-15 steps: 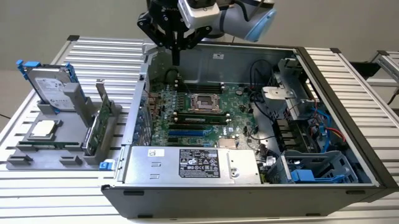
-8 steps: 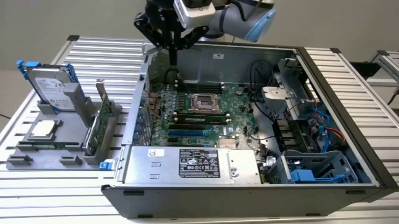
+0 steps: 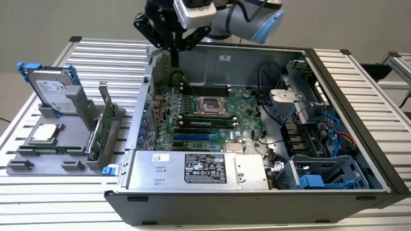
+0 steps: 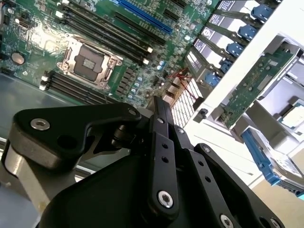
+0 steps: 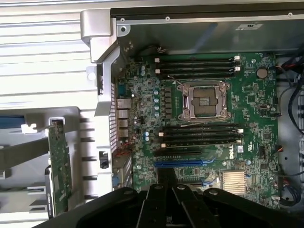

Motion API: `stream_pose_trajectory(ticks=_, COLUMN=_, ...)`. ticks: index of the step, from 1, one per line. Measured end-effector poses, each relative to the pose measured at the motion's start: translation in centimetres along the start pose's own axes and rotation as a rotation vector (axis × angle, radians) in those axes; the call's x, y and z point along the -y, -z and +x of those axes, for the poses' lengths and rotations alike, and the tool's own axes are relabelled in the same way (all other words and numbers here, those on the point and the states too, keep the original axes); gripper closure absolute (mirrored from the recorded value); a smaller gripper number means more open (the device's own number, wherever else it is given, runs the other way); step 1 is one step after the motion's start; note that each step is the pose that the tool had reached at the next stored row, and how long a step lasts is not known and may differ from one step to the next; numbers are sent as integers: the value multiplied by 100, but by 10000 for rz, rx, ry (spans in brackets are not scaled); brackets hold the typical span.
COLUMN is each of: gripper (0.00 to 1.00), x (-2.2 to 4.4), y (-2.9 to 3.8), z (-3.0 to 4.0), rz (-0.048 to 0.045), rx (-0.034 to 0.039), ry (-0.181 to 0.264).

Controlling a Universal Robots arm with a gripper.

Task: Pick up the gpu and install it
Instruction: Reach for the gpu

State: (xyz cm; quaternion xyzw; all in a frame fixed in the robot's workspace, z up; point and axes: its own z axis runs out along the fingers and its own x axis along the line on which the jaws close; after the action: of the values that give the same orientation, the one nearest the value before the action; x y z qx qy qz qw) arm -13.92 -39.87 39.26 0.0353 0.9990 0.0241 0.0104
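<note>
We saw hand clenched, empty, above case; exterior view showed thin green gpu w/ silver bracket, upright beside it.

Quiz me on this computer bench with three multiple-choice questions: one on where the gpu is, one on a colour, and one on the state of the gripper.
1. Where is the gpu?
A) plugged into the motherboard
B) standing on edge in the grey holder beside the case
C) lying flat on the floor

2. What colour are the hard drive rails?
A) red
B) yellow
C) blue

3. What is the gripper doing?
A) shut on nothing, above the case
B) clamped on the gpu
C) clamped on the hard drive

Answers:
1 B: the card stands upright in the holder at the exterior view's left, outside the case.
2 C: blue strips run along both long edges of the drive.
3 A: its fingers meet with nothing between them, and it hangs over the open case.
</note>
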Motion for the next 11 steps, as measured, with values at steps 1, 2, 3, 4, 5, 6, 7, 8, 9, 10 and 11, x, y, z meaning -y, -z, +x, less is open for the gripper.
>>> stream_pose_trajectory(ticks=1, gripper=100, x=1, y=0, z=9, rz=0, rx=0, ry=1)
stream_pose_trajectory(ticks=2, gripper=100, x=1, y=1, z=18, rz=0, rx=0, ry=1)
stream_pose_trajectory(ticks=3, gripper=100, x=1, y=1, z=26, rz=1, rx=0, ry=2)
stream_pose_trajectory(ticks=4, gripper=100, x=2, y=1, z=35, rz=1, rx=-1, ry=2)
stream_pose_trajectory(ticks=5, gripper=100, x=2, y=1, z=44, rz=0, rx=0, ry=3)
stream_pose_trajectory(ticks=6, gripper=100, x=3, y=1, z=52, rz=1, rx=-1, ry=3)
stream_pose_trajectory(ticks=7, gripper=100, x=3, y=2, z=62, rz=0, rx=-1, ry=4)
stream_pose_trajectory(ticks=8, gripper=100, x=4, y=2, z=70, rz=1, rx=0, ry=6)
stream_pose_trajectory(ticks=9, gripper=100, x=4, y=2, z=79, rz=0, rx=-1, ry=7)
stream_pose_trajectory(ticks=10, gripper=100, x=4, y=2, z=88, rz=0, rx=-1, ry=9)
stream_pose_trajectory(ticks=11, gripper=100, x=5, y=3, z=97, rz=1, rx=-1, ry=11)
